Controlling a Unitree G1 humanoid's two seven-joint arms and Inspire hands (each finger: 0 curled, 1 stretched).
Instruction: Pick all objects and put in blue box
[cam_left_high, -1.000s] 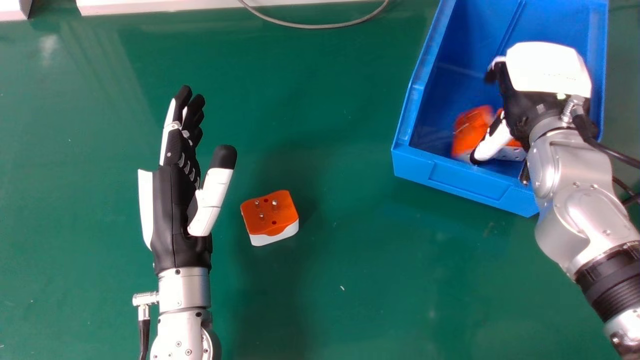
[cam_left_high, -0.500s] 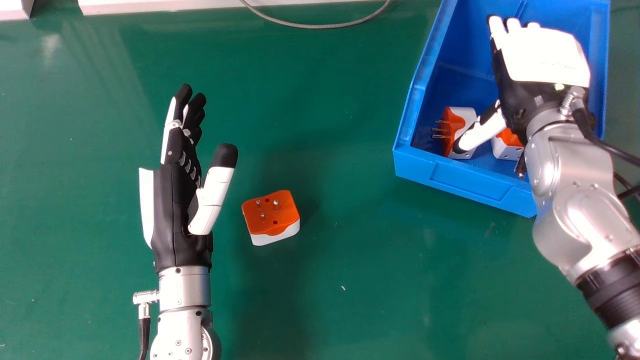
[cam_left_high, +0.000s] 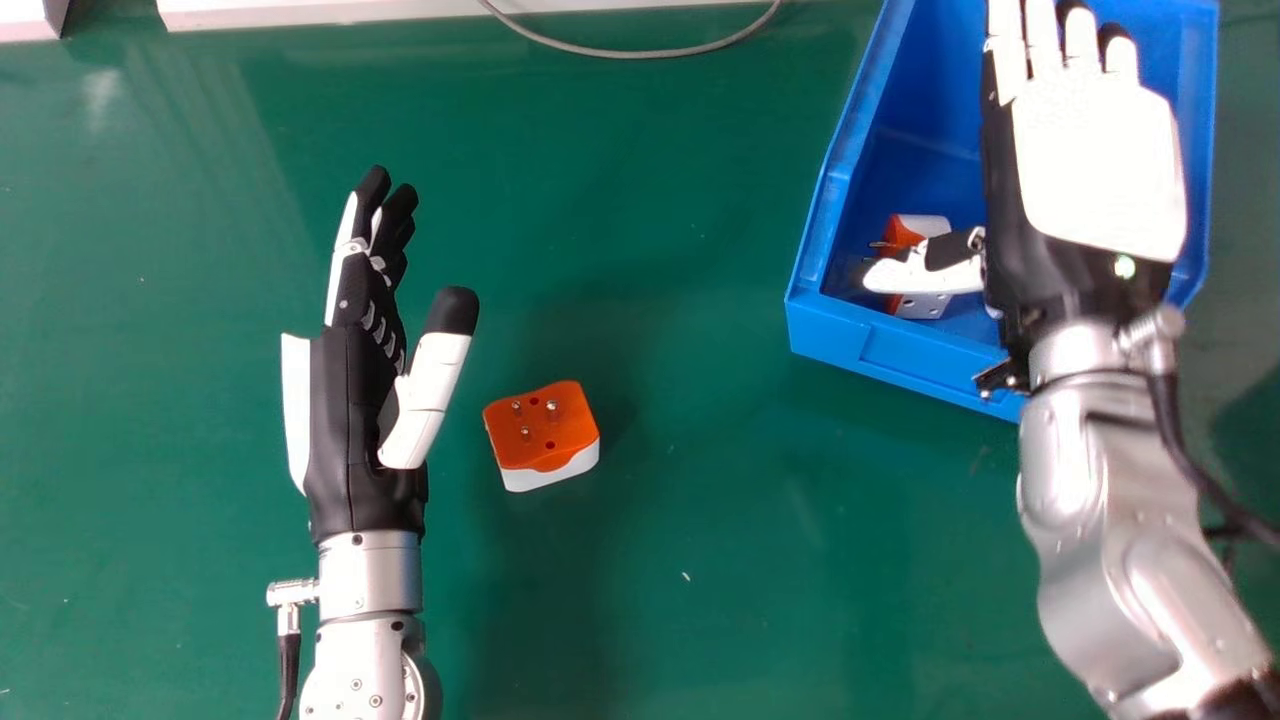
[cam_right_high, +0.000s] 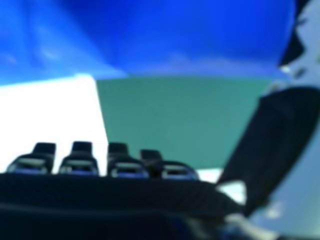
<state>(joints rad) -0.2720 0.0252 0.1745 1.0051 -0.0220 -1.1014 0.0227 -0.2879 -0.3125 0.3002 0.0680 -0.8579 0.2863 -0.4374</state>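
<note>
In the head view my right hand (cam_left_high: 1095, 170) is open above the blue box (cam_left_high: 920, 365), its fingers straight and its thumb partly over an orange and white plug adapter (cam_left_high: 925, 305) inside. That adapter lies on its side near the box's front left corner. Another orange and white adapter (cam_left_high: 545, 430) sits on the green table, pins up, just right of my left hand (cam_left_high: 345, 420), which is open with its thumb out. In the right hand view the blue box (cam_right_high: 190, 35) appears beyond my right hand (cam_right_high: 100, 195).
A grey cable (cam_left_high: 640, 52) curves along the green table's (cam_left_high: 700, 560) far edge, near a white strip (cam_left_high: 300, 12). A black cable (cam_left_high: 1190, 460) hangs along my right forearm.
My right hand has opened and let go of the adapter, which now rests in the box. The hand has since moved up, and its forearm has swung left. My left hand has barely moved.
</note>
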